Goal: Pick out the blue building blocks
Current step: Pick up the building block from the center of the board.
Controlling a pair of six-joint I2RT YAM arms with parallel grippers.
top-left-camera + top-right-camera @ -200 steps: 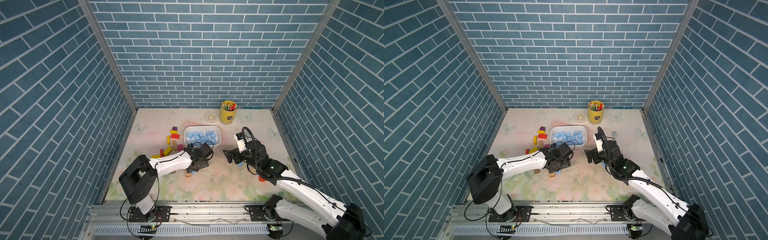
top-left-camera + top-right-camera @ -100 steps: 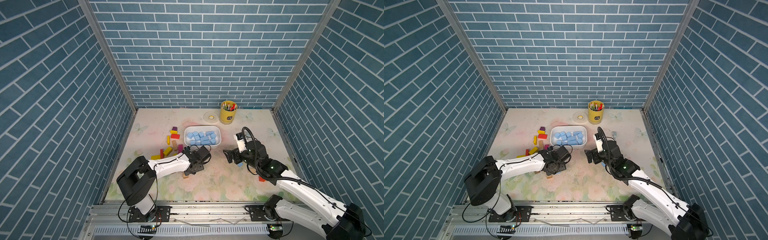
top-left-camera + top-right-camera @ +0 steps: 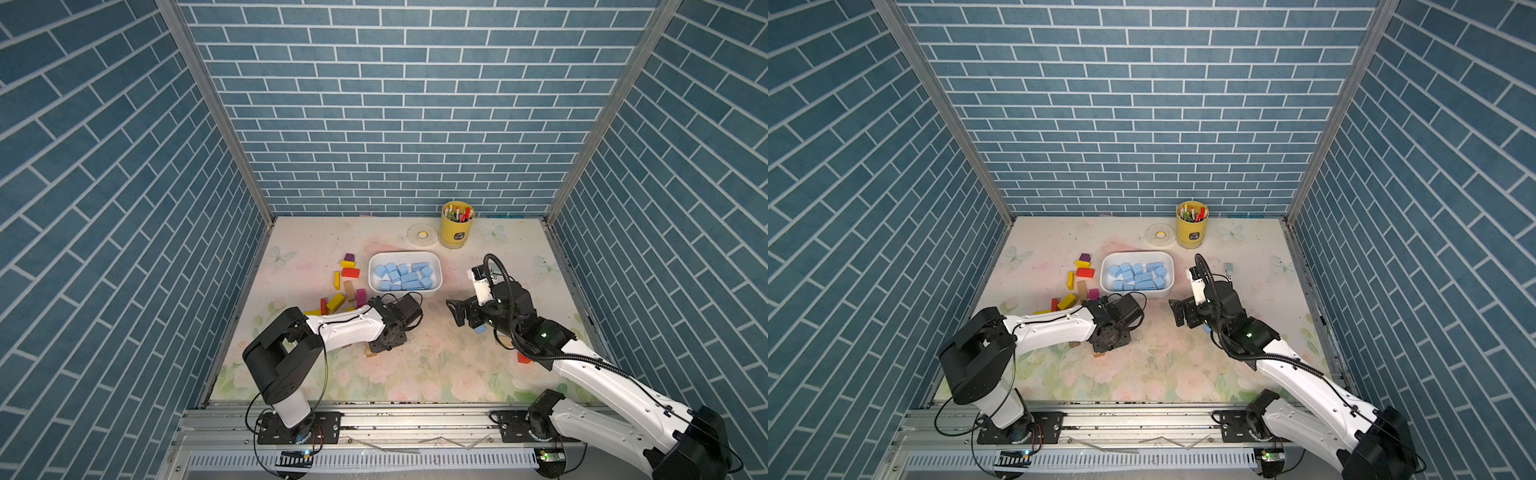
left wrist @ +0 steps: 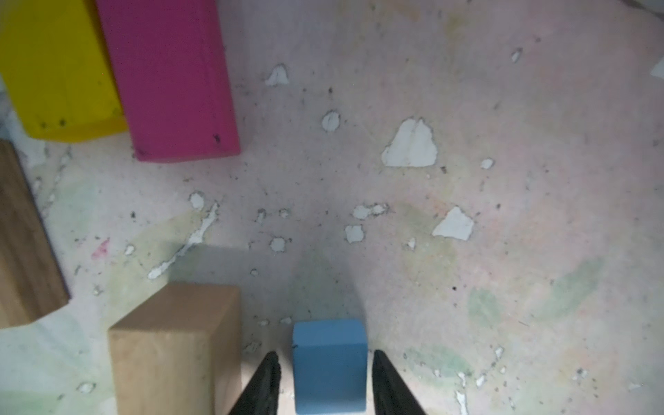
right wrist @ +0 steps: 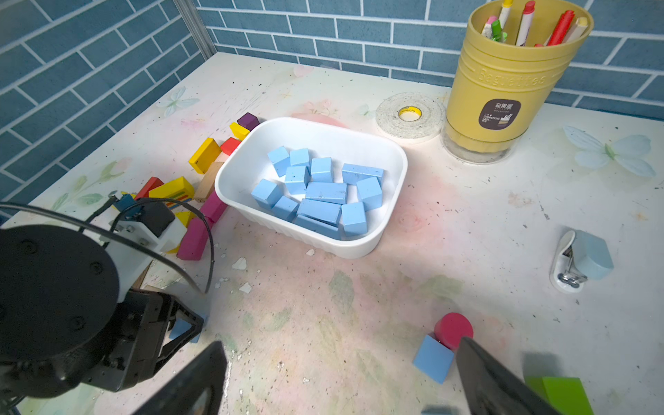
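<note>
Flowery tabletop [image 4: 431,215], paint chipped. The left gripper [image 4: 323,354] has its fingers narrow on either side of a blue cube [image 4: 328,370], perhaps not yet squeezing it. A wooden block [image 4: 176,348] stands just beside. The right gripper [image 5: 339,343] gapes wide near a loose blue cube [image 5: 433,363]. Most blue blocks [image 5: 319,194] lie in the white tub [image 5: 323,133].

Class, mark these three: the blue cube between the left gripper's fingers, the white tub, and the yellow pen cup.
blue cube [image 4: 328,363], left wrist view, middle of its visible face.
white tub [image 5: 345,248], right wrist view, on its outer wall.
yellow pen cup [image 5: 503,93], right wrist view, on its side wall.
</note>
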